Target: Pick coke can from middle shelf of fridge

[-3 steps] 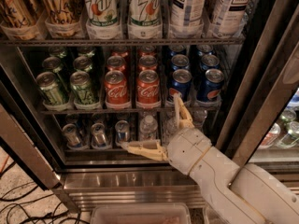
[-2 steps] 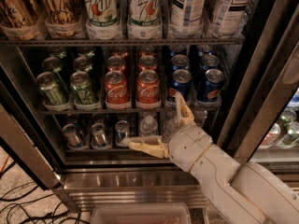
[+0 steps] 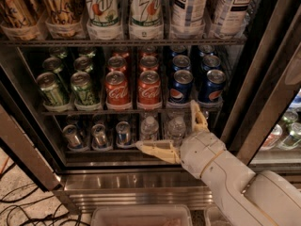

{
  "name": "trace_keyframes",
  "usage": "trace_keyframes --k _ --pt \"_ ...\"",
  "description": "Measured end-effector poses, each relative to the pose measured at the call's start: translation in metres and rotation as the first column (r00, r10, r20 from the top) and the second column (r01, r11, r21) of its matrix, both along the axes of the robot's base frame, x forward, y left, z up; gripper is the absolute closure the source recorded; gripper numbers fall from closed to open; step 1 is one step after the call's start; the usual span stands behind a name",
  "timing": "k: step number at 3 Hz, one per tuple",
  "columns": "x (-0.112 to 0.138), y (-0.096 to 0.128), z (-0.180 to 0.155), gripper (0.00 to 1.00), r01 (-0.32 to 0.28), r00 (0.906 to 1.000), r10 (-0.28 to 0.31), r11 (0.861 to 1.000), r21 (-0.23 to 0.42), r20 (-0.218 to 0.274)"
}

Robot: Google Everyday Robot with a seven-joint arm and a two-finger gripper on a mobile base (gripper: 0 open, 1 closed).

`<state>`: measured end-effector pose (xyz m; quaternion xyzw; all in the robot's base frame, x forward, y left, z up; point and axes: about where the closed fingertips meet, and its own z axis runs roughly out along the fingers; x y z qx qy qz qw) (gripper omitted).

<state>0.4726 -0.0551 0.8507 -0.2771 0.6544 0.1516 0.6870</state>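
Two front coke cans [image 3: 117, 89] [image 3: 149, 89] stand side by side on the middle shelf [image 3: 131, 111] of the fridge [image 3: 141, 185], with more red cans lined up behind them. Green cans stand to their left and blue Pepsi cans [image 3: 180, 85] to their right. My gripper [image 3: 168, 126] is open below and to the right of the coke cans, in front of the lower shelf. One cream finger [image 3: 155, 149] points left. The other finger [image 3: 197, 117] points up, its tip in front of the middle shelf rail between the two front Pepsi cans. Nothing is between them.
Tall bottles and cans [image 3: 146, 11] fill the rack above. Small water bottles [image 3: 149, 127] and cans [image 3: 99, 135] sit on the lower rack behind my gripper. The dark door frame [image 3: 263, 93] stands at the right. A clear bin [image 3: 141, 216] lies below, and cables [image 3: 28, 206] cross the floor.
My gripper has shifted to the right and slightly down, still open. The cans have not moved.
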Motion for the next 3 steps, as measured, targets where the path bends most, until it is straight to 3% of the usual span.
trace_keyframes --k 1,3 --pt "-0.004 -0.006 -0.017 0.00 0.009 0.9999 -0.009 1.000 -0.019 -0.008" --pt "0.004 0.013 -0.052 0.00 -0.070 0.9974 0.070 0.997 0.032 0.017"
